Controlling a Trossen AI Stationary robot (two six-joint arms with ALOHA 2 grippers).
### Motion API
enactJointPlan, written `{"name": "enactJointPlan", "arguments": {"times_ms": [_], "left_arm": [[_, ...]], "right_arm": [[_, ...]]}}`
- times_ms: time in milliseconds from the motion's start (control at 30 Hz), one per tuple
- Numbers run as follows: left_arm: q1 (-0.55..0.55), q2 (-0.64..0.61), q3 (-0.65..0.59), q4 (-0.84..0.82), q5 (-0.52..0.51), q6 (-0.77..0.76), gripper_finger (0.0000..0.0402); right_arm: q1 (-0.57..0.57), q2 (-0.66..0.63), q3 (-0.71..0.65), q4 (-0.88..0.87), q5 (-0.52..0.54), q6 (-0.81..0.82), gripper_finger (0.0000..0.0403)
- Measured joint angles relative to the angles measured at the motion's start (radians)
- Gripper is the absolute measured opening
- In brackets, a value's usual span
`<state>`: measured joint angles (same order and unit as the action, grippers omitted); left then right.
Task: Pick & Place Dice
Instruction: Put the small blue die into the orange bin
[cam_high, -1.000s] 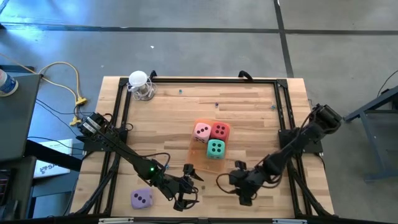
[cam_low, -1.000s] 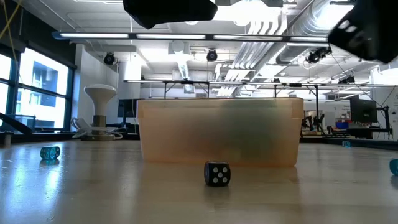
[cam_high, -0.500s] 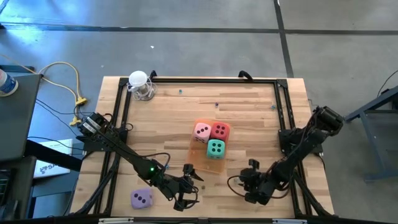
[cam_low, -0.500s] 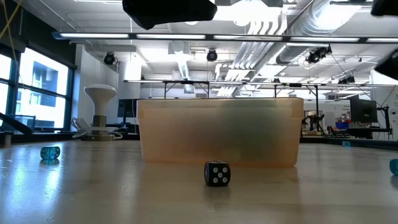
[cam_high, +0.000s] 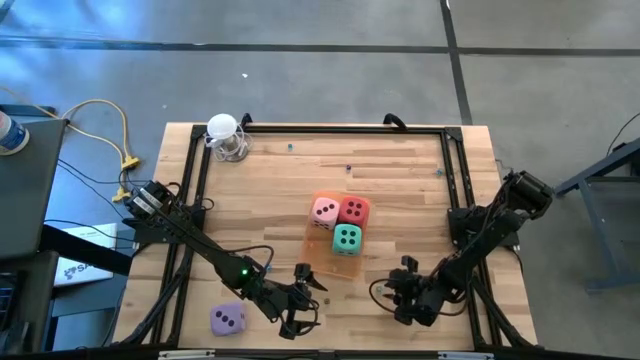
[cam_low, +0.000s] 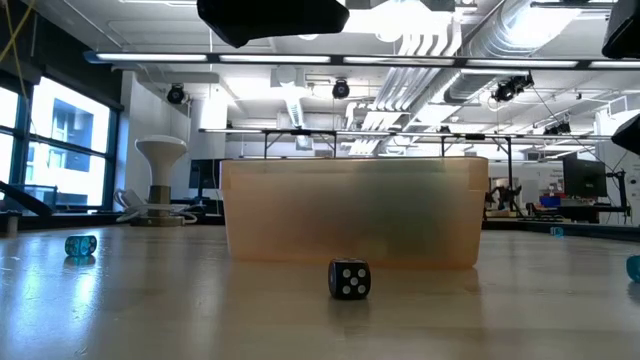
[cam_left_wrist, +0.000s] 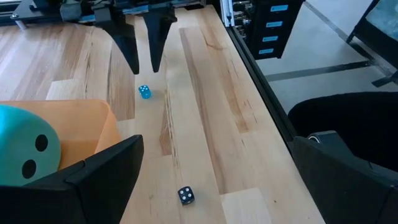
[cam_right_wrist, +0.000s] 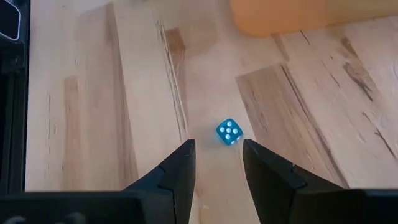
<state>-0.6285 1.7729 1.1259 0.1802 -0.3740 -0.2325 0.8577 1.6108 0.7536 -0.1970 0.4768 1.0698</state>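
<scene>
The right end effector (cam_high: 405, 290) has come down and shifted slightly to the right over the last second, and is now sitting further from the orange tray (cam_high: 336, 262) than it was; its fingers (cam_right_wrist: 179, 168) are standing a little apart with nothing between them, pointing at a small blue die (cam_right_wrist: 229, 131) lying just ahead of the tips. The left end effector (cam_high: 300, 300) is not shifting at all: it is hanging near the front edge, jaws spread wide and empty.

The desk is showing pale wooden planks inside a black frame, with a grey concrete floor around it and a yellow cable (cam_high: 105, 125) trailing off to the left. A white lamp-like object (cam_high: 225, 135) is standing at the far left corner.

In the tray, the pink die (cam_high: 324, 211), red die (cam_high: 354, 209) and teal die (cam_high: 347, 238) are sitting close together (all three touching or nearly so). The lilac die (cam_high: 228, 319) is lying outside, on the near left of the desk, well apart from the tray. A small black die (cam_low: 349, 278) is resting in front of the tray.
</scene>
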Motion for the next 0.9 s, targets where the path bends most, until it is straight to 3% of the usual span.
{"name": "enactJointPlan", "arguments": {"times_ms": [300, 700, 900], "left_arm": [[0.0, 0.0, 0.0, 0.0, 0.0, 0.0, 0.0399], [0.0, 0.0, 0.0, 0.0, 0.0, -0.001, 0.0399], [0.0, 0.0, 0.0, 0.0, 0.0, -0.002, 0.0399]], "right_arm": [[0.0, 0.0, 0.0, 0.0, 0.015, 0.006, 0.0131], [0.0, 0.0, 0.0, 0.003, 0.013, -0.002, 0.0226], [0.001, 0.035, 0.001, -0.002, 0.012, -0.066, 0.0234]]}}
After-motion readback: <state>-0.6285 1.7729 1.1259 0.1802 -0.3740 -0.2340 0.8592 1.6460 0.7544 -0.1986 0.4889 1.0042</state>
